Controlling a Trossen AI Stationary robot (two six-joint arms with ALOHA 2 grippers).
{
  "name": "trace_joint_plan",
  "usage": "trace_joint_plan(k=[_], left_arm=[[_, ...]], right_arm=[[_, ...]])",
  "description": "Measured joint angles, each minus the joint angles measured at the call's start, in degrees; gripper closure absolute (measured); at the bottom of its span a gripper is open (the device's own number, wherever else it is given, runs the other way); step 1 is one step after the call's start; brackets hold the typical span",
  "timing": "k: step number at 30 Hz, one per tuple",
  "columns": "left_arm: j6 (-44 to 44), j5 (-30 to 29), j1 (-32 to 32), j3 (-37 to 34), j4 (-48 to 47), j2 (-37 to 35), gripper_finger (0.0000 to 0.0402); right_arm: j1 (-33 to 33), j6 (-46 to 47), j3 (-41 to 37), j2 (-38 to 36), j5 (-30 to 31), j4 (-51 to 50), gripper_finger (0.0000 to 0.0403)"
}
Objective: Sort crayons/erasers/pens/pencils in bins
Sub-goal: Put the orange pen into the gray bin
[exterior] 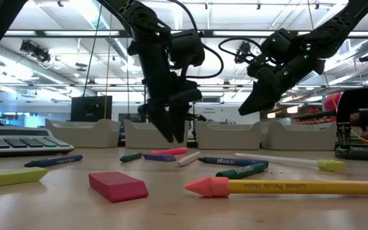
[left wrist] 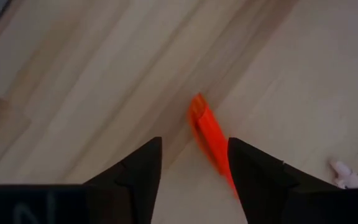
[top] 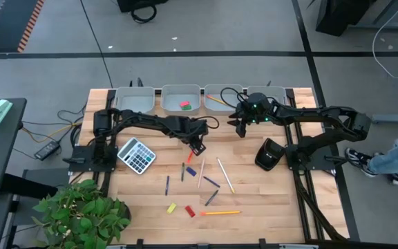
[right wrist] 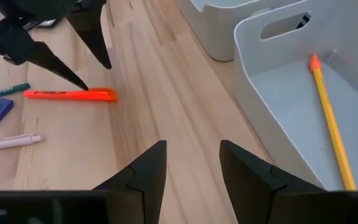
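Barely begun. Along the counter's (top: 268, 214) far edge, four bins (top: 135, 101): two erasers (top: 184, 105) in one, a pencil (right wrist: 329, 118) in another. Most still loose mid-counter. Left gripper (top: 197, 146) low, fingers open astride an orange pen (left wrist: 211, 140). Right gripper (top: 241, 126) open, empty beside the bins.

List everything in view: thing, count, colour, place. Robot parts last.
bins: four, light grey, in a row along the table's far edge
erasers in bin: red and green, in the second bin from the left
pencil in bin: one, yellow, in the third bin
orange pen: one, on the table at the left gripper's tips
calculator: one, grey, table's left side
loose pencils, crayons, erasers: several, mixed colours, mid-table
plant: green, near left corner
left gripper: open, over the orange pen
right gripper: open, near the third bin
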Motion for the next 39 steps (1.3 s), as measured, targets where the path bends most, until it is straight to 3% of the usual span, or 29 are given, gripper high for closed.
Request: trace_joint_plan(k=[11, 24, 39], left_arm=[[1.6, -0.2, 0.0, 0.3, -0.7, 3.9, 0.0212], [10.1, -1.1, 0.0, 0.2, -0.8, 4.3, 0.0222], [19.4, -1.1, 0.1, 0.7, 3.6, 4.2, 0.0341]], right_arm=[[-0.2, 1.5, 0.0, 0.0, 1.2, -0.4, 0.0245], [-0.2, 2.8, 0.0, 0.0, 4.4, -0.3, 0.0245], [-0.3, -1.5, 0.0, 0.0, 6.3, -0.2, 0.0245]])
